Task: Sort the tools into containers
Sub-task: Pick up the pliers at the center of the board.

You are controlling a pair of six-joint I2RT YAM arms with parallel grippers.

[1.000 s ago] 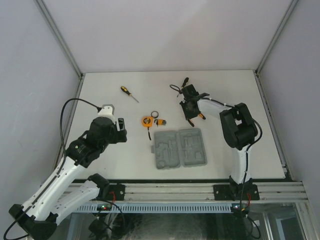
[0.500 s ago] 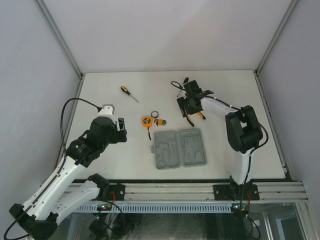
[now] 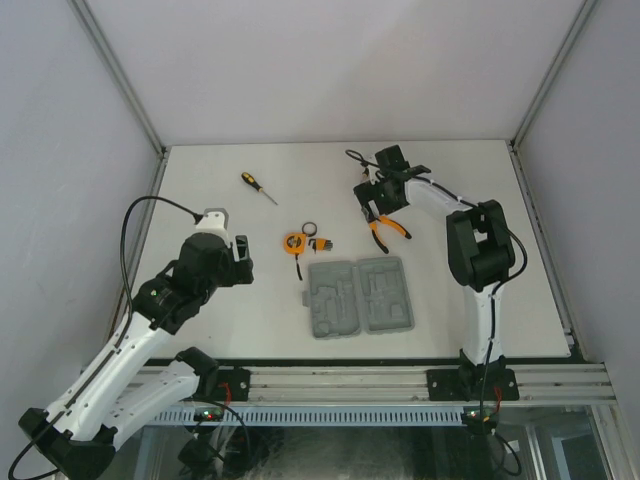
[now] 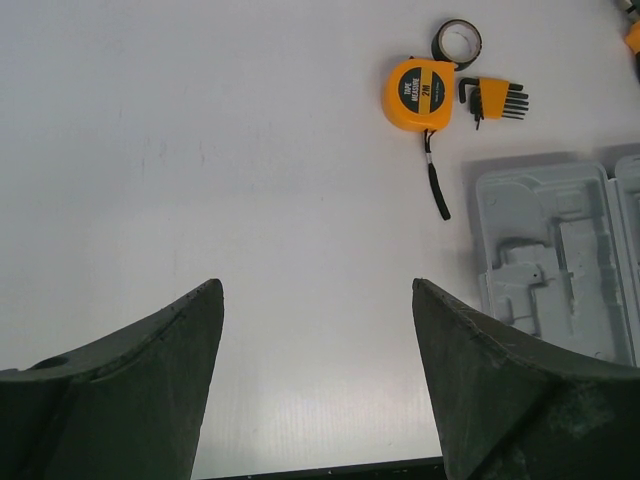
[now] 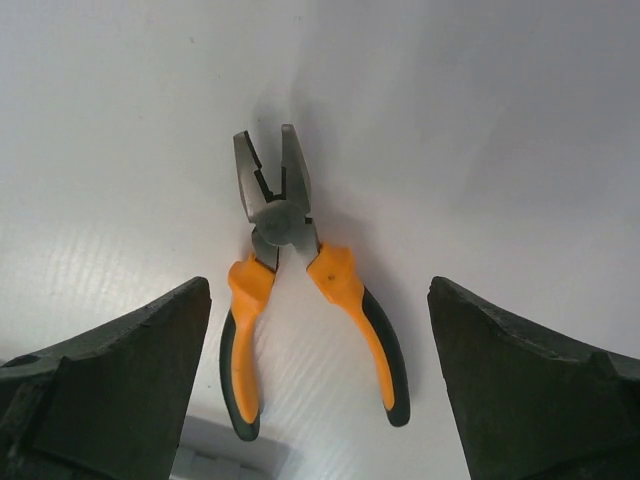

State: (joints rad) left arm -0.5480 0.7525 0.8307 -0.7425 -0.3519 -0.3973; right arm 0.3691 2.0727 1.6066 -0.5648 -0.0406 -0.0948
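**A:** White, matte tabletop [image 3: 220, 160]; what do your wrist views add?

**B:** Your right wrist view shows the pliers [image 5: 283, 222] lying flat; steel nose parted, orange-and-black handles splayed; the right gripper [image 5: 318, 282] is spread wide above them, holding nothing.

**A:** And your left?

**B:** The left gripper [image 4: 315, 285] is spread too, and empty; beyond it you see a round orange tape measure [image 4: 418, 93], a hex key set [image 4: 495, 98] and a black ring [image 4: 457, 41] near the moulded grey case [image 4: 560, 260]; only the overhead view shows the screwdriver [image 3: 257, 186].
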